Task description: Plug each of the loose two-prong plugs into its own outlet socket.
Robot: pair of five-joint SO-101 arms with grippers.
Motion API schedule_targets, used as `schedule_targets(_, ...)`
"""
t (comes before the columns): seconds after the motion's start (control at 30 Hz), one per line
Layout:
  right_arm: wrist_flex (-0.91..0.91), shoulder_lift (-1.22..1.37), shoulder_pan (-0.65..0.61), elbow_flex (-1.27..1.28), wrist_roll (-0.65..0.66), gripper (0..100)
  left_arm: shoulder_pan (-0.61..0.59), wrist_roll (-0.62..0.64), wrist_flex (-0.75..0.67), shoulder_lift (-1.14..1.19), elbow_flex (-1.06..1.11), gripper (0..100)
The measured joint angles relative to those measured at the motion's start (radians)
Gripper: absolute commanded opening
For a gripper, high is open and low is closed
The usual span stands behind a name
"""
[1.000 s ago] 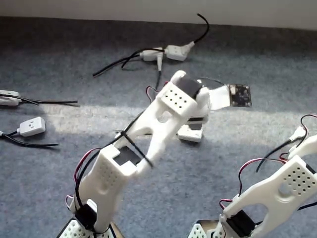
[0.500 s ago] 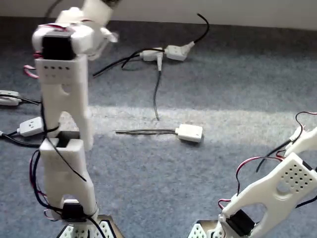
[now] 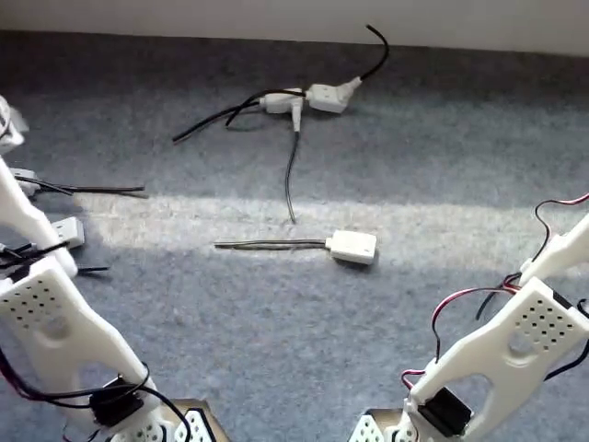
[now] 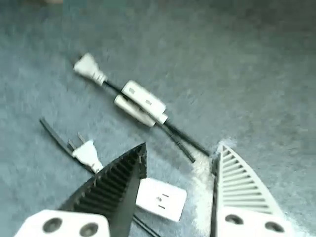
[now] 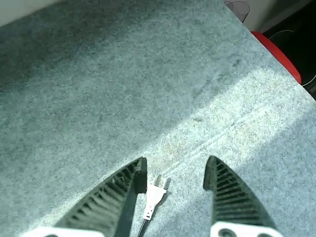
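My left gripper (image 4: 181,148) hangs open over the grey carpet at the far left. Just below its fingers lies a white outlet socket (image 4: 160,199). A loose two-prong plug (image 4: 86,154) on a black cord rests beside the dark finger (image 4: 121,177). Farther off are two white sockets side by side (image 4: 143,102) with a plug (image 4: 89,68) on their cord. My right gripper (image 5: 176,160) is open too, and a loose two-prong plug (image 5: 154,193) lies on the carpet between its fingers. Another socket (image 3: 352,246) with a cord sits mid-carpet.
A joined cluster of socket and plugs (image 3: 313,98) with black cords lies at the back. The left arm (image 3: 46,313) stands at the left edge, the right arm (image 3: 515,341) at the bottom right. A red object (image 5: 279,57) lies beyond the carpet's edge.
The left arm has swung from over the middle socket to the far left of the carpet. The right arm has shifted slightly.
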Motion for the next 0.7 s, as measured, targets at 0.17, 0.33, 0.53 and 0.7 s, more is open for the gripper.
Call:
schedule_targets(0.17,0.000,0.000,-0.012,0.000,0.000,19.5,-0.104,0.206,0.041,0.115,0.035,22)
schedule_targets(0.33,0.000,0.000,-0.026,0.002,0.000,19.5,-0.169,0.405,0.041,0.213,0.035,22)
schedule_targets(0.53,0.000,0.000,-0.031,0.002,0.000,19.5,-0.187,0.433,0.041,0.341,0.035,22)
schedule_targets(0.7,0.000,0.000,-0.032,0.002,0.000,19.5,-0.206,0.433,0.040,0.396,0.035,22)
